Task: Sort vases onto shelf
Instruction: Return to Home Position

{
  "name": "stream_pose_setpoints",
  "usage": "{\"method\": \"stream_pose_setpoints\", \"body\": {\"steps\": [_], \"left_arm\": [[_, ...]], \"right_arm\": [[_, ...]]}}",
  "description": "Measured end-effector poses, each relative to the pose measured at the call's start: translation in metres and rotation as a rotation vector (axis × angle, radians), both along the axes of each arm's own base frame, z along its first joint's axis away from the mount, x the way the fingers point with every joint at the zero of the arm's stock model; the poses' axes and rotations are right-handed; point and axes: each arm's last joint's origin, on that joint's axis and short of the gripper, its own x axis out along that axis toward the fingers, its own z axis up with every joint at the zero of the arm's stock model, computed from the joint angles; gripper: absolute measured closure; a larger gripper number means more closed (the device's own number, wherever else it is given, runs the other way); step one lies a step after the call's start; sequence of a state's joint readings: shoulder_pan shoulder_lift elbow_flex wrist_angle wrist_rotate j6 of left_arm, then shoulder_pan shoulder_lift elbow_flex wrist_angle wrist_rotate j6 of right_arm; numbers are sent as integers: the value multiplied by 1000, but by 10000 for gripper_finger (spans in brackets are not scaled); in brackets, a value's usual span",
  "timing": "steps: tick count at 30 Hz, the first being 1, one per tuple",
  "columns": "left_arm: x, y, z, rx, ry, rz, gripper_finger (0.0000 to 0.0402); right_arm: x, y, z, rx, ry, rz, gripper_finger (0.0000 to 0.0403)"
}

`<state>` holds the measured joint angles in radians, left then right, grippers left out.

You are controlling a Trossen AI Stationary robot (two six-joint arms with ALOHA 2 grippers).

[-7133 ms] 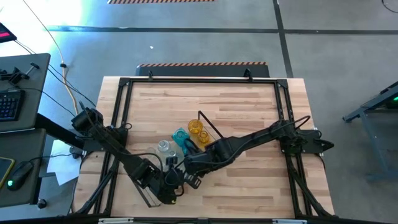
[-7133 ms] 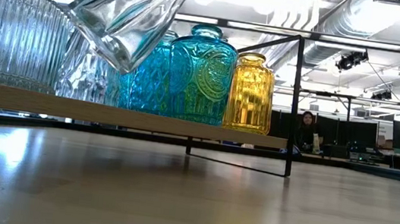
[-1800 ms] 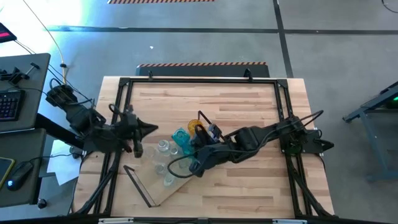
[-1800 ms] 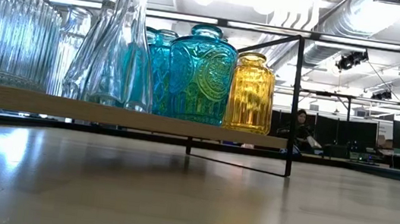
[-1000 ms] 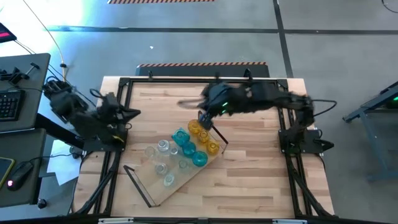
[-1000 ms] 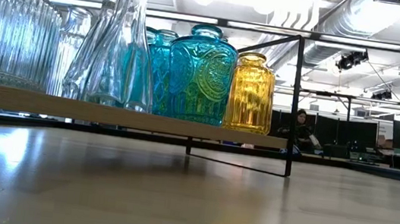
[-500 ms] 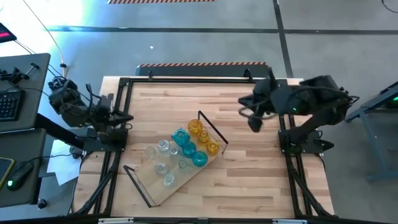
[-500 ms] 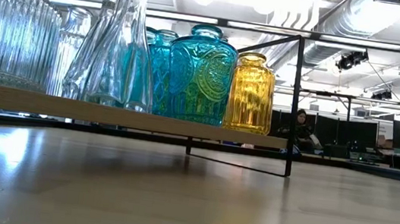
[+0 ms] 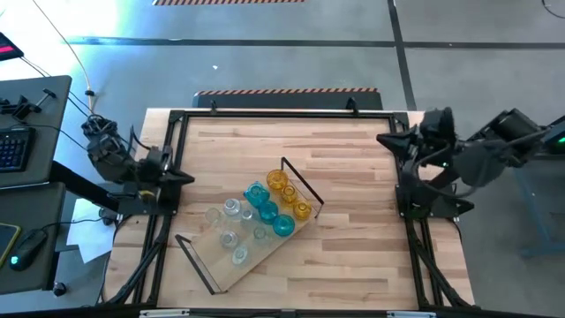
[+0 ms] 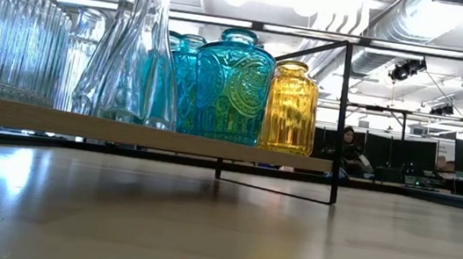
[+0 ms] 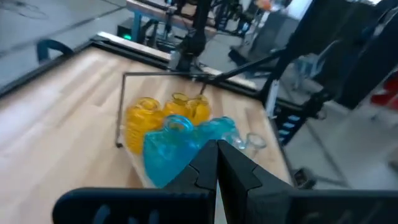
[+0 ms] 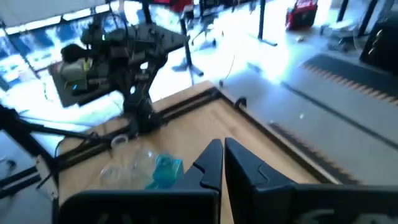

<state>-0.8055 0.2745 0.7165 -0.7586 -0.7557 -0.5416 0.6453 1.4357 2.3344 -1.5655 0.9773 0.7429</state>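
Observation:
The shelf lies slantwise on the table, a light board with black wire frames at its ends. Vases stand upright on their bases on it: amber ones at the far end, teal ones beside them, and clear ones toward the near end. The low view shows a clear ribbed vase, a clear bottle, a teal vase and an amber vase. My left gripper is shut at the table's left edge. My right gripper is shut at the right edge. Both are clear of the shelf.
Black frame rails run along the table's far, left and right sides. A desk with a keyboard stands left of the table. Bare wood lies between the shelf and the table's far edge. A person sits far back in the room.
My right gripper has swung away from the clear and teal vases at the shelf's near side toward the table's right edge, rising and turning as it went. My left arm has folded back and risen at the left edge. The shelf has stayed put, and a clear bottle that was tilted in a gripper now stands upright on it.

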Motion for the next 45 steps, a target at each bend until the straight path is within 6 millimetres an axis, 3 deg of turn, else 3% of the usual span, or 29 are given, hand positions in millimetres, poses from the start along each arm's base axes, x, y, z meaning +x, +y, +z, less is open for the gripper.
{"method": "stream_pose_setpoints", "body": {"steps": [5, 10, 16, 23, 26, 29, 33, 38, 45], "left_arm": [[-5, 1, -5, -184, -58, -95, 401], [0, -10, 0, -401, -156, -285, 402], [7, -24, -4, -520, -278, -458, 402], [13, -24, -12, -543, -303, -324, 402], [13, -22, -11, -556, -327, -264, 401], [13, -21, -10, -561, -339, -229, 401], [13, -21, -10, -561, -340, -219, 401], [13, -21, -11, -543, -334, -218, 402], [14, -22, -17, -472, -284, -214, 402]], "right_arm": [[-8, 3, 2, 9, -17, 41, 403], [-3, 8, -1, 149, -19, 61, 403], [34, 42, -11, 116, 90, 360, 403], [70, 65, 7, 44, -232, 770, 402], [90, 66, 5, 30, -355, 846, 402], [112, 62, -11, 83, -385, 888, 402], [129, 45, -55, 186, -246, 809, 402], [104, 7, -87, 215, -362, 687, 402], [35, -26, -137, 193, -668, 651, 402]]}}
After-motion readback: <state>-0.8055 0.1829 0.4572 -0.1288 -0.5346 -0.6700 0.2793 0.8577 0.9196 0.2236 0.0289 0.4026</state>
